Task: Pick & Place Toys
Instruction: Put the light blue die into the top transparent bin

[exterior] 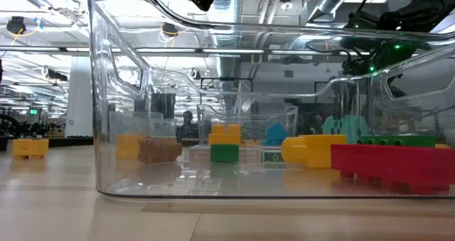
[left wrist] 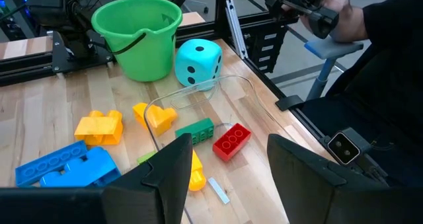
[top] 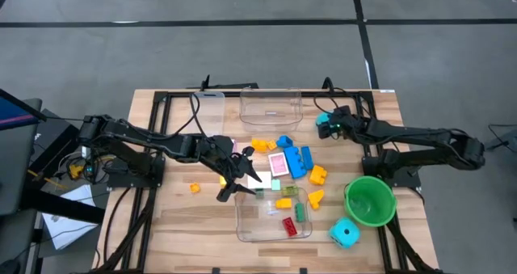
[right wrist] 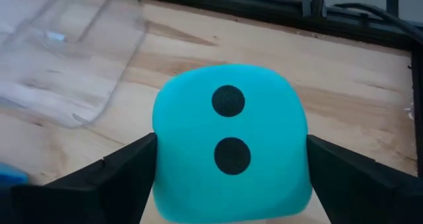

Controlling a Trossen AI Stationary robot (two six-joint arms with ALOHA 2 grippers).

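Loose bricks [top: 292, 159] in blue, yellow and orange, with a pink-backed card [top: 278, 162], lie mid-table. A clear tub [top: 242, 225] at the near edge holds a red brick [left wrist: 231, 139], a green brick [left wrist: 195, 130] and yellow ones. My left gripper [top: 239, 182] hangs open above the tub's left end with nothing between its fingers [left wrist: 173, 171]. At the far right my right gripper [top: 326, 126] is shut on a cyan black-dotted die [right wrist: 231, 141]. A second cyan die [top: 345, 233] sits on the table by the green bowl [top: 370, 200]. My right gripper has the die between its two fingers, one on the left side [right wrist: 157, 151] and one on the right side [right wrist: 306, 151]. The fingers slant down at it from the table's right. The die is held above the tabletop, its two-dot face toward the wrist camera.
A second clear tub [top: 271, 108] and a clear lid [top: 212, 103] lie at the far edge. One small orange brick [top: 195, 187] lies alone at the left. A person in dark clothes [left wrist: 377, 59] sits beyond the table's right near corner.
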